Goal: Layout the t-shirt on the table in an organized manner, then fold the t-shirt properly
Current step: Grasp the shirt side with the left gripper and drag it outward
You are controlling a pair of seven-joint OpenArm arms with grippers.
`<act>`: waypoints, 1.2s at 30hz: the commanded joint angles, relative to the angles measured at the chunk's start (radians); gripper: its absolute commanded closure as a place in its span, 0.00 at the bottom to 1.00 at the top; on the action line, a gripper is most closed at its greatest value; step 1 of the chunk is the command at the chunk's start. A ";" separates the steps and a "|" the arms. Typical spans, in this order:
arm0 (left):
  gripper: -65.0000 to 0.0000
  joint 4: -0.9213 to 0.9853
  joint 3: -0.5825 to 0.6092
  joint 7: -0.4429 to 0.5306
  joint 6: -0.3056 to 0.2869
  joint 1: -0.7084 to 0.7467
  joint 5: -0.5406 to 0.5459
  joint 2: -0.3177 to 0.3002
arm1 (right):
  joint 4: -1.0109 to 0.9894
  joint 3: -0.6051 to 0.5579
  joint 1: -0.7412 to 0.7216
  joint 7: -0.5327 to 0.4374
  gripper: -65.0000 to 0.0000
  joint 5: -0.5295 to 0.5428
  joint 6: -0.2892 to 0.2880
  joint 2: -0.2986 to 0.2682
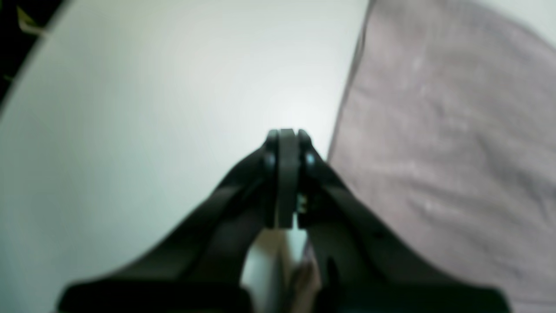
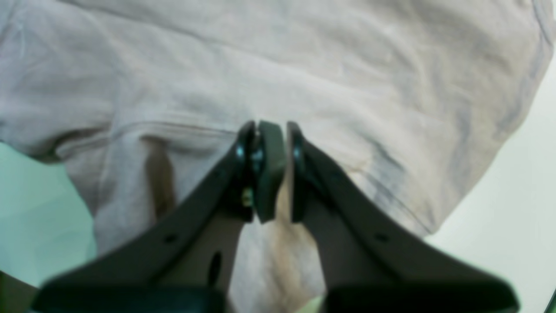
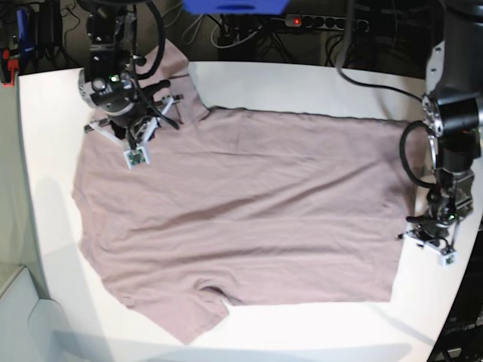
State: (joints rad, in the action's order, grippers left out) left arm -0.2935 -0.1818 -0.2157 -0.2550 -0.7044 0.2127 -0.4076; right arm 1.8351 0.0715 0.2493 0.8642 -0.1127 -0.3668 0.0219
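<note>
The dusty-pink t-shirt (image 3: 241,204) lies spread almost flat on the white table (image 3: 302,87), with one sleeve (image 3: 207,305) at the near edge and the other bunched at the far left. My right gripper (image 3: 139,128) stands over that far-left shoulder. In the right wrist view its jaws (image 2: 269,128) are nearly together, empty above the cloth (image 2: 347,65) by a seam, and creases run toward the tips. My left gripper (image 3: 432,232) is at the right end of the shirt. In the left wrist view it (image 1: 286,132) is shut and empty over bare table (image 1: 152,108), just beside the shirt's edge (image 1: 434,130).
Dark cables and a power strip (image 3: 324,23) lie beyond the table's far edge. The table's right edge (image 3: 472,256) is close to my left gripper. A pale box (image 3: 23,317) sits off the near-left corner.
</note>
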 commanded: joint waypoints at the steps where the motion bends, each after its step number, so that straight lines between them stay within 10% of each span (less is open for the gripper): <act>1: 0.99 -0.016 -0.002 0.025 -0.007 -0.039 0.009 0.008 | 0.021 0.000 -0.005 -0.018 0.93 0.003 -0.002 -0.001; 25: 1.00 -0.276 -0.002 -0.327 -0.004 0.128 0.009 0.078 | 0.021 -0.005 -0.011 -0.013 0.93 0.003 -0.002 -0.001; 36: 1.00 -0.264 -0.003 -0.287 0.003 0.147 0.000 0.078 | 0.021 -0.005 -0.012 -0.017 0.93 0.006 -0.002 -0.001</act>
State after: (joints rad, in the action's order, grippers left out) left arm -0.5583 -0.1864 -0.4683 -0.2573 -0.5495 0.2283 -0.3237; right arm 1.8355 0.0685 0.2447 0.8677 -0.1123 -0.3668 0.0219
